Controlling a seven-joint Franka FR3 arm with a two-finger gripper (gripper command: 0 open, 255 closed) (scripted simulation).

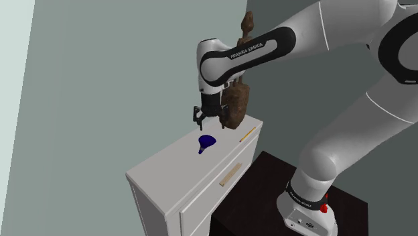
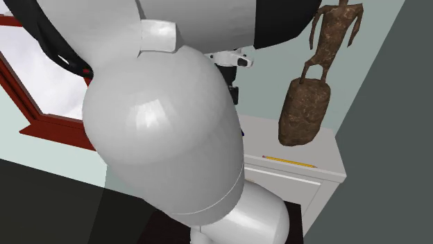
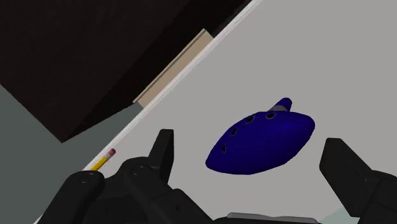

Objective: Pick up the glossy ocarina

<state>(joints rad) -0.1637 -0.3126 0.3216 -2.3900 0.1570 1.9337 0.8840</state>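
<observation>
The claw (image 3: 249,143) hung with fingers apart either side of the blue ocarina (image 3: 261,140), not touching it. The ocarina lay on the white cabinet (image 1: 164,166). The claw's body cut off a pencil (image 3: 102,161), and the arm hid part of the brown statue (image 1: 236,107).

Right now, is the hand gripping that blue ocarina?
No, the hand has its fingers wide apart, and the blue ocarina lies untouched on the white cabinet top.

The white arm (image 1: 348,127) is extended up and to the shoulder view's left, with the wrist bent downward. The black gripper (image 1: 209,123) is pointed down, and its fingers (image 3: 163,151) are held wide apart.
</observation>
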